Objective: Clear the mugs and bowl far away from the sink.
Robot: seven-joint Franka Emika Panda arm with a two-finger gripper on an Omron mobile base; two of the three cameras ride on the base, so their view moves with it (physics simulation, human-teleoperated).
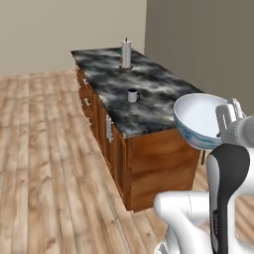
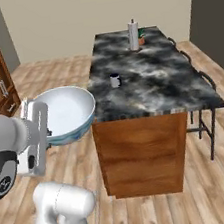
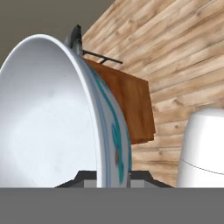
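Gripper [image 3: 113, 177] at bottom center of the hand view, fingers nearly closed and pinched on the rim of the bowl [image 3: 48, 118], one dark tip either side of the bowl wall; the white inside fills the left half of that frame, and the patterned blue outside runs as a curved strip down the middle. Left base view: bowl [image 1: 198, 119] at right middle of frame, held in the air off the near corner of the island counter [image 1: 149, 106], opening facing up and left, gripper hardware [image 1: 229, 116] at its right rim. Right base view: same bowl [image 2: 66, 113] at left middle, gripper [image 2: 35, 127] on its left rim, bowl just beside the near left corner of the counter [image 2: 155, 85], hanging over the wood floor [image 2: 53, 72] and not resting on anything. White mug with dark rim [image 1: 133, 95] stands upright on the marbled top, center of the left base frame, well apart from the bowl; same mug [image 2: 115, 79] just above center in the right base view. Tall white cylinder, looks like a paper towel roll [image 1: 126, 53], upright at the far end of the counter, upper middle of frame; in the right base view [image 2: 133, 35] a small reddish-green item [image 2: 141, 38] sits just beside it, too small to identify. Dark stools [image 2: 204, 106] along the counter's right side in the right base view. Brown cabinet side of the island [image 3: 131, 105] shows behind the bowl in the hand view.
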